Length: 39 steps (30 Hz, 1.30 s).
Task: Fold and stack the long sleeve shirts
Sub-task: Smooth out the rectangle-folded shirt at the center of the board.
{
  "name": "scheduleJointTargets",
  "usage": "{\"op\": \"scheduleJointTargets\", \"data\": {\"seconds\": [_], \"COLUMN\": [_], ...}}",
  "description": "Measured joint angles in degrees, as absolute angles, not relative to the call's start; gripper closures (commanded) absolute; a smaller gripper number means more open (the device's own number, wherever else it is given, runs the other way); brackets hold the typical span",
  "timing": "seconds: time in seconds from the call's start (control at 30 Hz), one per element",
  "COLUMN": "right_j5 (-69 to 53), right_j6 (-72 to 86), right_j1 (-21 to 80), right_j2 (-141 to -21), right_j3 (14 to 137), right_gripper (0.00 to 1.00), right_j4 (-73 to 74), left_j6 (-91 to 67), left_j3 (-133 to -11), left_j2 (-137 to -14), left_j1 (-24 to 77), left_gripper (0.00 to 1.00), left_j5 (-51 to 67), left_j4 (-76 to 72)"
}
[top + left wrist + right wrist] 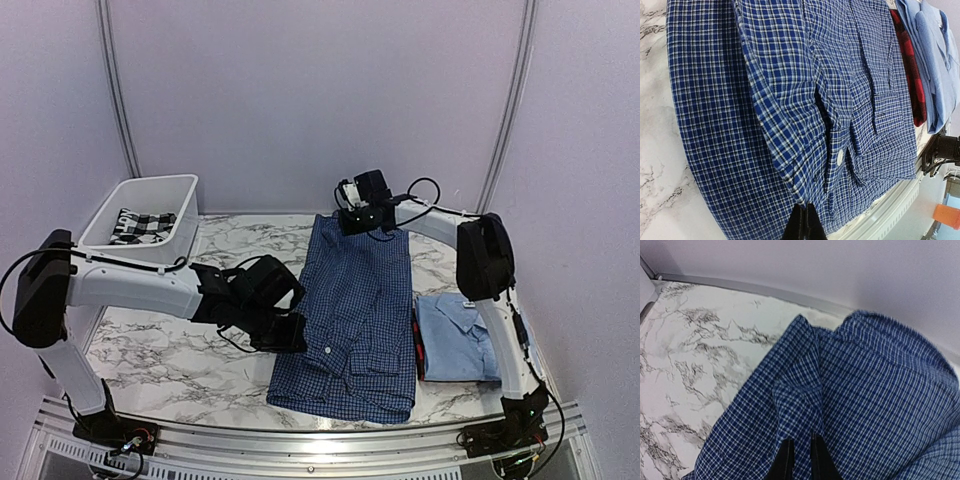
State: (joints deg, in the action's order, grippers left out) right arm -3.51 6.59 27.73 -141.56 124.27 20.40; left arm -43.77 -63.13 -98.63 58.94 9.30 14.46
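The dark blue checked shirt (355, 310) lies lengthwise on the middle of the marble table, partly folded, with a sleeve and cuff lying over it (840, 150). My left gripper (290, 333) is at its near left edge; in the left wrist view the fingers (804, 225) are pressed together on the shirt's folded edge. My right gripper (360, 218) is at the shirt's far end, nearly shut just above the checked cloth (800, 452). The light blue shirt (455, 340) lies folded at the right, and also shows in the left wrist view (935, 55).
A red checked cloth (907, 75) lies under the left edge of the light blue shirt. A white bin (175, 190) at the back left holds a black-and-white checked cloth (140, 225). The table's metal front rail (300, 440) runs just below the shirt's near end.
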Motion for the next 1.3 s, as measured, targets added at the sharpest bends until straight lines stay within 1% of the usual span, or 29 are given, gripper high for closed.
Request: {"op": "scheduleJointTargets", "data": {"seconds": [0.17,0.33,0.43,0.63,0.7,0.73,0.77,0.8,0.83,0.93,1.0,1.07,1.2,1.3], "right_j5": [-3.68,-3.57,-3.62,-2.63,-1.34,-0.73,-0.34,0.14,0.58,1.56,2.07,2.26,2.33,2.00], "right_j6": [7.73,8.47,8.80,9.04,9.08,9.08,9.08,9.06,9.04,8.99,8.97,8.95,8.78,8.80], "right_j1": [28.12,28.80,29.47,29.85,29.67,29.61,29.54,29.43,29.36,29.23,29.23,29.23,29.41,29.52], "right_j2": [-138.69,-135.28,-134.93,-135.92,-137.08,-137.53,-137.78,-137.95,-138.02,-138.02,-137.86,-137.53,-135.68,-133.58], "right_j3": [115.59,108.71,108.22,109.03,110.13,110.39,110.45,110.45,110.45,110.63,110.67,110.67,110.67,110.67], "right_gripper": [0.94,0.87,0.85,0.83,0.81,0.80,0.80,0.79,0.79,0.76,0.72,0.71,0.71,0.71], "right_j4": [20.69,20.14,19.42,19.33,19.59,19.84,19.99,20.45,20.86,21.52,21.61,21.74,22.04,22.02], "left_j6": [-44.73,-45.54,-45.89,-45.95,-45.93,-45.93,-45.95,-45.76,-45.98,-46.02,-45.78,-45.43,-43.46,-40.95], "left_j3": [-62.57,-62.04,-61.95,-61.95,-61.95,-61.95,-61.95,-61.95,-61.98,-61.98,-61.98,-61.98,-63.75,-69.14], "left_j2": [-98.21,-98.10,-98.10,-98.15,-98.37,-98.54,-98.74,-98.94,-99.18,-99.57,-99.57,-99.57,-99.98,-102.54], "left_j1": [59.11,59.27,59.44,59.75,59.75,59.75,59.75,59.75,59.75,59.72,59.51,58.96,55.99,52.60], "left_gripper": [1.00,1.00,1.00,1.00,0.94,0.89,0.84,0.74,0.70,0.62,0.59,0.58,0.59,0.62], "left_j5": [8.84,8.82,8.71,8.60,8.45,8.43,8.38,8.32,8.25,7.79,7.27,6.92,6.28,5.82], "left_j4": [15.25,15.94,16.36,16.56,16.58,16.58,16.60,16.60,16.62,17.02,17.04,17.06,17.93,18.33]}}
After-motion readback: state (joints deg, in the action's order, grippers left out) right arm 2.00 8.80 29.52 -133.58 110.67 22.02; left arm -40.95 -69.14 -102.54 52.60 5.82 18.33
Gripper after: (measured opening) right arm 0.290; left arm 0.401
